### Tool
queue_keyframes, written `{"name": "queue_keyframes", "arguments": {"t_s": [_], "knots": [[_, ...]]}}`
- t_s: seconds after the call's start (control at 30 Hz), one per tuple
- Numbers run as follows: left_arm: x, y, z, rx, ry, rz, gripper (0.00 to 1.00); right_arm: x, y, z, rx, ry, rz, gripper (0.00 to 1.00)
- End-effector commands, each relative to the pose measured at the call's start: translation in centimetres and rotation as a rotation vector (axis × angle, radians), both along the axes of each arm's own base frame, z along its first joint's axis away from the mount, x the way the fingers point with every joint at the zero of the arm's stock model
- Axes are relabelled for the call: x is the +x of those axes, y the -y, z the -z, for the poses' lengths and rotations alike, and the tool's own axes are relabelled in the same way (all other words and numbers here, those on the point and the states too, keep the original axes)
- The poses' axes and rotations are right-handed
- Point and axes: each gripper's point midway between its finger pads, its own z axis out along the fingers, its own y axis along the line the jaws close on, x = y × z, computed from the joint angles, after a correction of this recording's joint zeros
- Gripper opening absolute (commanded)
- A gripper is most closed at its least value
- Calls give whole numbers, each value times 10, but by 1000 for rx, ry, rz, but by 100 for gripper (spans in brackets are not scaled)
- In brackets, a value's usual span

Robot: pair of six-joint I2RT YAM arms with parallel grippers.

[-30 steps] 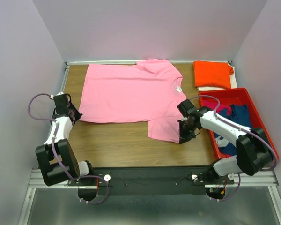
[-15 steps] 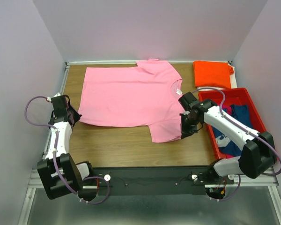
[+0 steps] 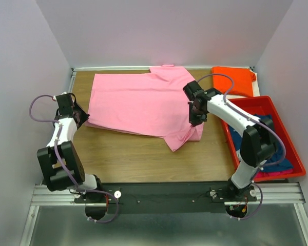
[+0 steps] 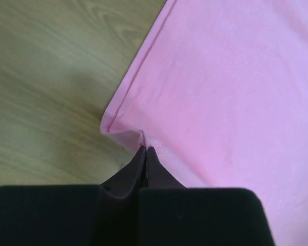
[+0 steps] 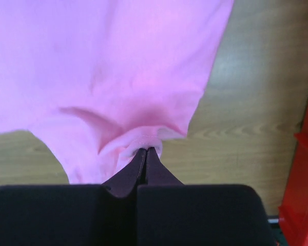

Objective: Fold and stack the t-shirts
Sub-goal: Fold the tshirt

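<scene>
Wooden tabletop carries the pink t-shirt, spread from center toward 12 o'clock. At 9 o'clock the left hand is clenched on its hem corner. The right hand, near 3 o'clock beside the red bin, pinches bunched sleeve fabric, and an orange t-shirt lies at 1 o'clock.

Wood-top table: pink tee spread across the far centre, its near-right sleeve bunched up. Folded orange tee in far right corner. Red bin along right side, just nearer.
</scene>
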Motion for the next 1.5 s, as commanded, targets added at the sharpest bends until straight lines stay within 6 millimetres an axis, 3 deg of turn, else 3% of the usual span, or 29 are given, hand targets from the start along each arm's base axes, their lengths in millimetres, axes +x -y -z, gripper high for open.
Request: {"name": "queue_keyframes", "arguments": {"t_s": [0.0, 0.17, 0.4, 0.57, 1.07, 1.17, 1.47], "knots": [[28, -2, -14, -31, 77, 20, 0, 53, 8, -16, -59, 136, 27, 0], [50, -2, -11, -57, 95, 39, 0, 94, 18, -16, -73, 169, 63, 0], [78, -3, -13, -77, 121, 72, 0, 152, 22, -36, -64, 261, 87, 0], [94, -7, -18, -83, 149, 77, 0, 179, 27, -41, -63, 295, 88, 0], [121, -14, -23, -89, 195, 69, 0, 221, 25, -54, -65, 371, 63, 0], [132, -17, -28, -85, 218, 69, 0, 226, 25, -50, -72, 372, 60, 0], [152, -13, -13, -127, 221, 104, 0, 235, 22, -36, -79, 358, 38, 0]]}}
